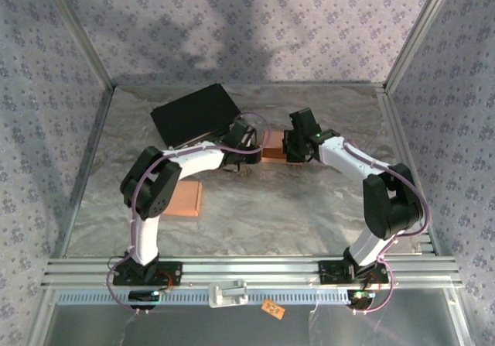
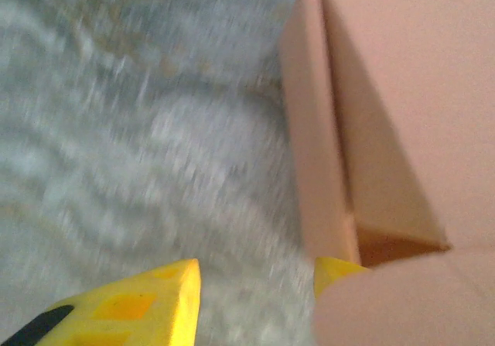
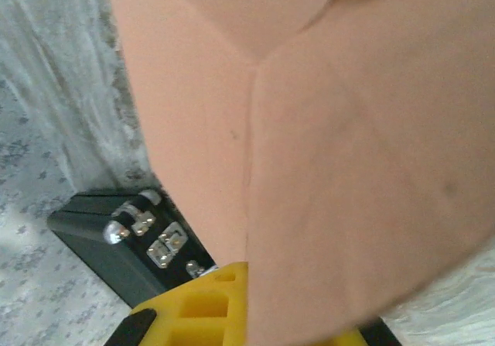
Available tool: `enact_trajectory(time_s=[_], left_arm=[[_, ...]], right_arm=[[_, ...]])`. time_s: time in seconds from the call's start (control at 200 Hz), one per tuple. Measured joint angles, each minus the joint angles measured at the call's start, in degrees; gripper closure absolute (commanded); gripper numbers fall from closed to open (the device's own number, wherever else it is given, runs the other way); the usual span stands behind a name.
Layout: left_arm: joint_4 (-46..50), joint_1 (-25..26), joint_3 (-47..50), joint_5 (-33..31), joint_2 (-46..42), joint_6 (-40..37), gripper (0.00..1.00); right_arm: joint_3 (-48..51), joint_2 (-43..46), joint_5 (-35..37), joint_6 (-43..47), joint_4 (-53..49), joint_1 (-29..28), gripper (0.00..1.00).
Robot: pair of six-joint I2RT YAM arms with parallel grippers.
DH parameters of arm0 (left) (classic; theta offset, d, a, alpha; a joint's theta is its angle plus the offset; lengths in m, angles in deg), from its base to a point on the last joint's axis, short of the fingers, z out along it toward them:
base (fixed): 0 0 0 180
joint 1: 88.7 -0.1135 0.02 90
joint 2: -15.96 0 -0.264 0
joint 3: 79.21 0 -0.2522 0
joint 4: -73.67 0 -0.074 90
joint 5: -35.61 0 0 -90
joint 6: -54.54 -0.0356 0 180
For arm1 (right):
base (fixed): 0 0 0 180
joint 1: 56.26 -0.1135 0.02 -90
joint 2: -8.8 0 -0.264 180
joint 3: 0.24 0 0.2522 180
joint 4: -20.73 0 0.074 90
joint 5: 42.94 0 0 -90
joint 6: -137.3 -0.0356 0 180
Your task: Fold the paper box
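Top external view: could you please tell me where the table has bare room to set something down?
Bare marbled grey table spreads right of the flat peach cardboard sheet and in the far-right corner. Crowded far centre: peach cardboard box, black flat case.

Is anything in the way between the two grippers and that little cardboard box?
Nothing visible. The right gripper is shut on the paper box, and the open left gripper sits right beside its wall.

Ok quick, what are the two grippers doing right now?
Left gripper: jaws open, holding nothing, beside the box.
Right gripper: jaws shut on the box.
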Motion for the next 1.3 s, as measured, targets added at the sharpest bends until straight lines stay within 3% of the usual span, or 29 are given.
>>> enact_trajectory(time_s=[0.24, 0.385, 0.545, 0.705, 0.864, 0.934, 1.154, 1.299], left_arm=[[4.5, 0.3, 8.0, 2.0, -10.5, 2.8, 0.53], [6.3, -0.2, 7.5, 3.8, -14.6, 4.2, 0.51], [8.8, -2.6, 1.7, 8.5, -12.2, 7.0, 0.50], [10.6, -4.0, -4.1, 11.8, -8.5, 8.4, 0.50], [13.4, -3.8, -5.9, 14.0, -8.1, 8.3, 0.50], [14.7, -3.8, -6.0, 14.5, -8.2, 8.3, 0.50], [19.7, -3.8, -6.1, 16.3, -8.2, 8.1, 0.49], [23.2, -3.8, -8.7, 17.2, -7.9, 7.7, 0.49]], right_arm=[[5.3, 1.1, 0.0, 3.4, 1.8, 0.0, 0.96], [5.6, 1.1, -0.1, 4.8, 2.6, 0.0, 0.96], [7.2, 2.2, -0.4, 5.9, 2.8, 0.0, 0.93], [11.0, 4.5, -1.0, 7.7, 2.9, 0.2, 0.78], [15.3, 7.7, -3.0, 12.1, 2.3, 1.1, 0.45], [16.7, 10.6, -3.7, 14.6, 0.1, 1.4, 0.35], [13.2, 21.4, -4.9, 26.2, -14.4, 3.5, 0.28], [3.8, 26.6, 0.0, 42.6, -26.9, 5.3, 0.25]])
